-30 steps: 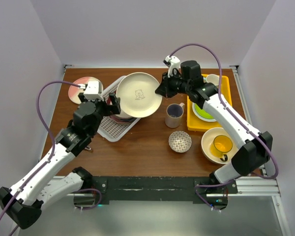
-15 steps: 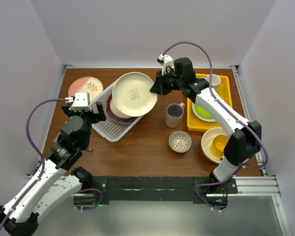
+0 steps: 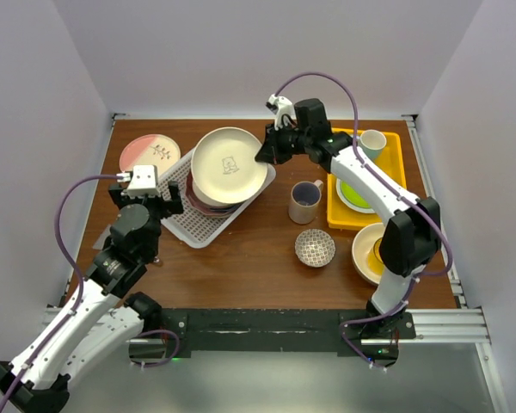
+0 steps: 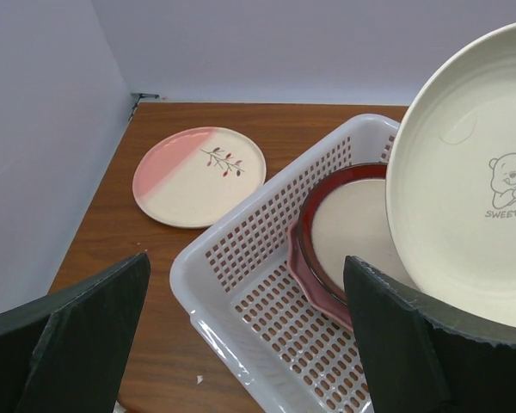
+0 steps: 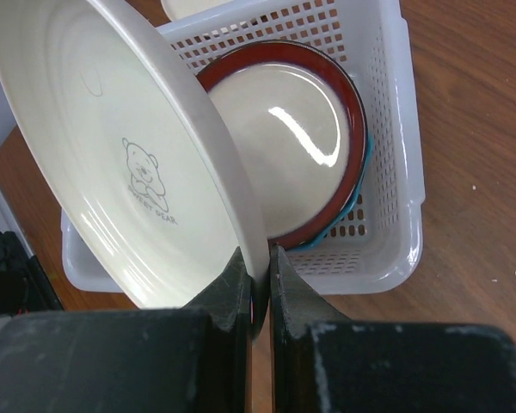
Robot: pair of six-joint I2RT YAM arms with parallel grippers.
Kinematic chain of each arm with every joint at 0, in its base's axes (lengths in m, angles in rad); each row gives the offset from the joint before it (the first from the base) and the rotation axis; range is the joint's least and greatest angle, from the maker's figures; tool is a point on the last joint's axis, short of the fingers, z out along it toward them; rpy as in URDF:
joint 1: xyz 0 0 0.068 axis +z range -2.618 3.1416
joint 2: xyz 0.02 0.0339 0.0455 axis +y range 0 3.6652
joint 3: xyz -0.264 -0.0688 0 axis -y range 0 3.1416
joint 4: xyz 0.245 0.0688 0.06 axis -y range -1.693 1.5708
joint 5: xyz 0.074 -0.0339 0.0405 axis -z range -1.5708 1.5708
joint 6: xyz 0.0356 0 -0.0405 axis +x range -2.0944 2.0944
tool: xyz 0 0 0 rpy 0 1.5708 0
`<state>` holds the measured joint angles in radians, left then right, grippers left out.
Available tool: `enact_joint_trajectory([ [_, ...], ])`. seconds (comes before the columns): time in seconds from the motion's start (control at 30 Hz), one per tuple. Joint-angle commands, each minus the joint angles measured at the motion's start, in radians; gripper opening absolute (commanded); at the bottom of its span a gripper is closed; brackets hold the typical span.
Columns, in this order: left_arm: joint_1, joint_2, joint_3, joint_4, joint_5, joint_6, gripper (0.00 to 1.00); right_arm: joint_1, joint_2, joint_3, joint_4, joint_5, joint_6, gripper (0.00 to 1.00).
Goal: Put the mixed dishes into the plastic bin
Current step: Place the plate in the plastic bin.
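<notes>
Only one piece of lettering could be read, on the face of the cream plate [image 4: 464, 112]. Beneath a small line drawing of a bear [image 4: 509, 170], grey capitals spelled "SWEET BE" — the rest was cut off by the edge of the left wrist view. In the right wrist view the same line of print sat under the bear, slanted but readable as "SWEET BEAR". From the top camera it was only a faint mark.
</notes>
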<state>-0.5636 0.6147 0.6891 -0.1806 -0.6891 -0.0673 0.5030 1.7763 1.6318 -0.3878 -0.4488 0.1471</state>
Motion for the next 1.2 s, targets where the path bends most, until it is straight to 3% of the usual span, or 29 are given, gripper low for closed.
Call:
enact_joint_trajectory([
  [0.0, 0.024, -0.004, 0.0, 0.046, -0.013, -0.009, 1.0, 0.003, 0.026, 0.074, 0.058, -0.063, 0.022, 0.0],
  [1.17, 0.065, -0.007, -0.005, 0.053, -0.001, -0.016, 1.0, 0.032, 0.198, 0.191, 0.058, -0.111, 0.031, 0.0],
])
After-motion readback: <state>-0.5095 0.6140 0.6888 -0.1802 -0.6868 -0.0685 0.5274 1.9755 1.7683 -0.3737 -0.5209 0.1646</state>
